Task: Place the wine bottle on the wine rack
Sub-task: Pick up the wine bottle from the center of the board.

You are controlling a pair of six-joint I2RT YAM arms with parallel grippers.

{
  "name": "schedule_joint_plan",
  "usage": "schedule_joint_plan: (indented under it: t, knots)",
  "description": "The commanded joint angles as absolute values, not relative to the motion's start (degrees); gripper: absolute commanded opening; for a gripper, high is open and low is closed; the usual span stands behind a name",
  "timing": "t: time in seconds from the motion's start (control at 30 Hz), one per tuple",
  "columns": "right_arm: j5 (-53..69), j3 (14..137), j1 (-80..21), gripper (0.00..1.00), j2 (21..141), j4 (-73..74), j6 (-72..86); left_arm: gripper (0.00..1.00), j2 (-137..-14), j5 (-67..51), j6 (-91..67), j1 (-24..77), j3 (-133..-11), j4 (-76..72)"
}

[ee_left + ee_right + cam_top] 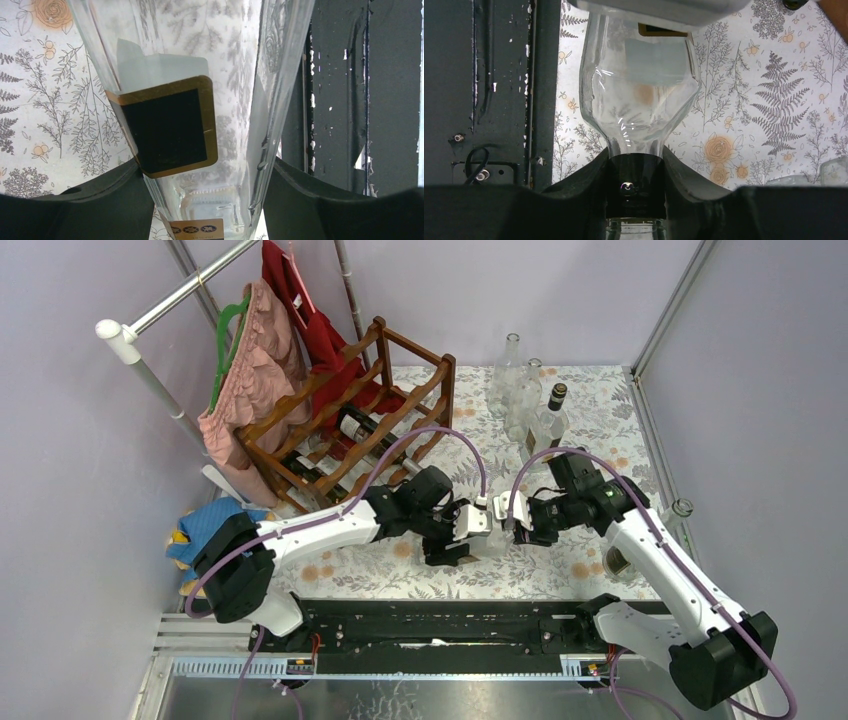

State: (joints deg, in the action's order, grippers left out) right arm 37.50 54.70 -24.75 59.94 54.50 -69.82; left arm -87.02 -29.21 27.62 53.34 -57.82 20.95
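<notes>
A clear glass wine bottle (497, 517) with a black-and-gold label (170, 125) is held tilted between my two grippers, above the floral tablecloth. My left gripper (468, 525) is shut on the bottle's body (200, 75), with a finger (100, 205) pressed on each side. My right gripper (522, 520) is shut on the bottle's black-foiled neck (636, 180). The bottle's shoulder (639, 90) widens away from it. The dark reddish-brown wine rack (350, 420) stands at the back left, beyond the left arm, with dark bottles (362, 427) lying in it.
Several clear empty bottles (518, 390) and a dark-capped one (553, 415) stand at the back, right of the rack. A clear bottle sits at the right edge. Clothes (250, 360) hang left of the rack, above a blue cloth (205, 530). A black rail (450, 620) runs along the near edge.
</notes>
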Motion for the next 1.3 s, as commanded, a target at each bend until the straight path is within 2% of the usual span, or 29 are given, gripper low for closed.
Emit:
schedule_joint_plan:
  t: [0.0, 0.1, 0.17, 0.3, 0.63, 1.0, 1.27]
  knots:
    - [41.8, 53.0, -25.2, 0.09, 59.5, 52.9, -67.8, 0.00, -84.7, -32.2, 26.7, 53.2, -60.7, 15.5]
    - [42.8, 52.7, -25.2, 0.42, 60.8, 53.6, -69.8, 0.00, -85.4, -33.7, 26.8, 53.2, -61.4, 16.3]
    - [43.3, 53.0, -25.3, 0.59, 61.4, 53.3, -69.9, 0.00, -85.8, -33.8, 26.7, 53.3, -61.6, 16.8]
    - [42.8, 54.6, -26.0, 0.74, 62.2, 52.3, -69.7, 0.00, -86.4, -33.6, 26.8, 53.4, -61.8, 17.1]
    - [38.1, 55.3, -32.4, 0.75, 62.8, 48.5, -66.1, 0.00, -88.0, -33.3, 24.9, 53.4, -63.1, 17.6]
    - [34.4, 53.2, -34.6, 0.62, 63.4, 46.7, -64.2, 0.00, -87.1, -33.7, 25.1, 53.4, -63.0, 17.7]
    - [33.3, 51.3, -34.6, 0.62, 61.2, 46.4, -63.8, 0.00, -86.5, -33.8, 25.1, 53.4, -62.9, 17.5]
